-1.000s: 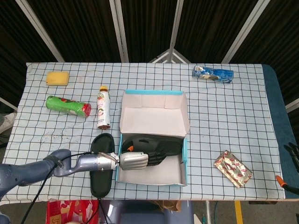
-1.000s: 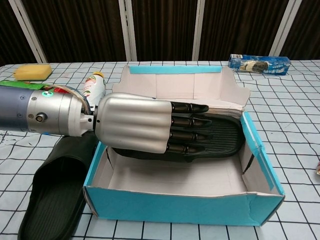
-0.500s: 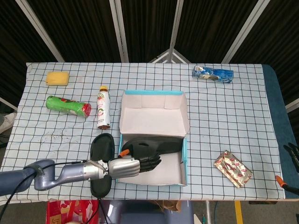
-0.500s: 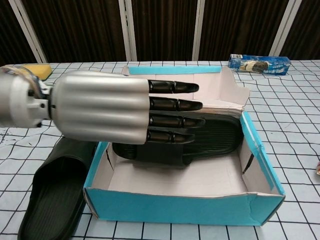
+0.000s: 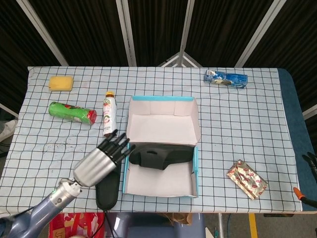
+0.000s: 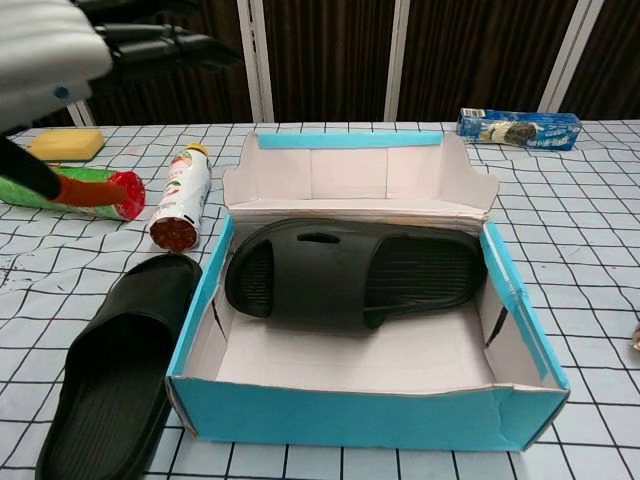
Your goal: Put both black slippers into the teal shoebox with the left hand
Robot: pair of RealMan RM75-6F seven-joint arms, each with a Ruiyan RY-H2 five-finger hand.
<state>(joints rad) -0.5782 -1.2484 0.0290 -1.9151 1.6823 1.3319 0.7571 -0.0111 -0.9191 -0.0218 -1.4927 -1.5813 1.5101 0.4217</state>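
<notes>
One black slipper (image 5: 161, 154) (image 6: 350, 275) lies flat inside the teal shoebox (image 5: 196, 163) (image 6: 520, 300), towards its back wall. The second black slipper (image 5: 108, 191) (image 6: 115, 370) lies on the table just left of the box. In the head view my left hand covers the far end of this slipper. My left hand (image 5: 101, 161) (image 6: 50, 60) is raised above that slipper with its fingers (image 5: 119, 144) spread and holds nothing. At the right edge of the head view only a dark sliver of my right hand (image 5: 310, 162) shows.
A drink bottle (image 5: 109, 114) (image 6: 180, 195) and a green can (image 5: 73, 112) (image 6: 60, 185) lie left of the box. A yellow sponge (image 5: 61, 82) (image 6: 65, 143) sits behind them. A blue packet (image 5: 226, 78) (image 6: 518, 127) lies at the back right, a foil snack pack (image 5: 246, 179) at the front right.
My left hand has let go of the slipper in the box, pulled back out to the left and risen. That slipper stays in the box; the other has not moved.
</notes>
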